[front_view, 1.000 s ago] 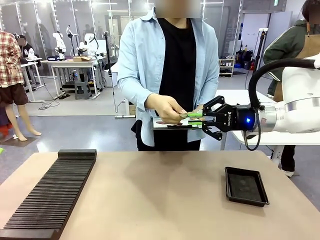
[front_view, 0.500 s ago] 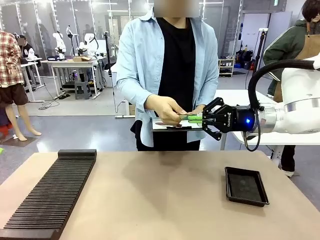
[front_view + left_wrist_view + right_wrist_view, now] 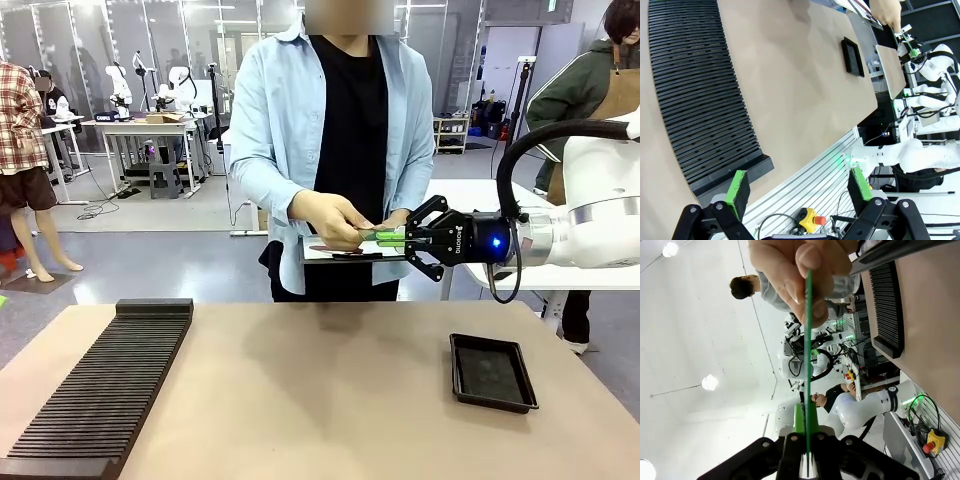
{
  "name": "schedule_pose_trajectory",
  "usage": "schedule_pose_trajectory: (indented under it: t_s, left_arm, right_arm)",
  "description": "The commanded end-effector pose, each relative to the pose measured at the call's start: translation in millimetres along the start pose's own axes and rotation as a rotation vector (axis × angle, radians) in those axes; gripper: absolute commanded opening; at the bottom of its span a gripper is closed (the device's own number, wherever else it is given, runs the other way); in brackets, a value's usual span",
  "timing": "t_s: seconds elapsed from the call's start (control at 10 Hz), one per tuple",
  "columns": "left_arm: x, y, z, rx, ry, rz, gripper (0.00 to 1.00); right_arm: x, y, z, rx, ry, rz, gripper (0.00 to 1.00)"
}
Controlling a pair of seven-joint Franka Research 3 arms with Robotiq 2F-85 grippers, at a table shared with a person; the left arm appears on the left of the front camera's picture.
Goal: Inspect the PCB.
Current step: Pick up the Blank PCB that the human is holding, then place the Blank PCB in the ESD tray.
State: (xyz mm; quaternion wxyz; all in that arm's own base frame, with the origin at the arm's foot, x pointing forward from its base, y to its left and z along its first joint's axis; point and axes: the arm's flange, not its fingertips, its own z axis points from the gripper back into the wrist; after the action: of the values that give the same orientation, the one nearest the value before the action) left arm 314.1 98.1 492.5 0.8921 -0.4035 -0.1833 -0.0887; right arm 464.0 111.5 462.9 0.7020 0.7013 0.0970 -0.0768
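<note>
The PCB (image 3: 371, 234) is a thin green board held level above the far edge of the table. The person's hand (image 3: 328, 216) pinches its far end, and my right gripper (image 3: 392, 238) is shut on its near end. In the right wrist view the PCB (image 3: 807, 335) shows edge-on as a green line running from my shut right gripper (image 3: 806, 416) up into the person's fingers (image 3: 795, 270). My left gripper (image 3: 798, 186) stands open with nothing in it, off the near edge of the table beside the slotted rack (image 3: 695, 100).
The person's other hand holds a clipboard (image 3: 338, 251) just below the PCB. A shallow black tray (image 3: 492, 372) lies on the table at the right. A long black slotted rack (image 3: 100, 390) covers the left side. The tan tabletop (image 3: 320, 400) lies between them.
My right gripper's fingers have closed onto the PCB's near end. The person's hand still holds the other end, and the arm has barely moved.
</note>
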Motion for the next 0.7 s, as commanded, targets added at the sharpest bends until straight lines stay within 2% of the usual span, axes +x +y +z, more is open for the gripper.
schedule_pose_trajectory:
  t_s: [0.0,0.6]
  left_arm:
    - [-0.9,-3.1,2.7,0.01,0.017,0.009,1.0]
    - [-0.9,-3.1,2.7,0.01,0.017,0.009,1.0]
  right_arm:
    - [-0.1,0.7,-0.7,0.001,0.001,0.002,0.0]
    - [-0.1,0.7,-0.7,0.001,0.001,0.002,0.0]
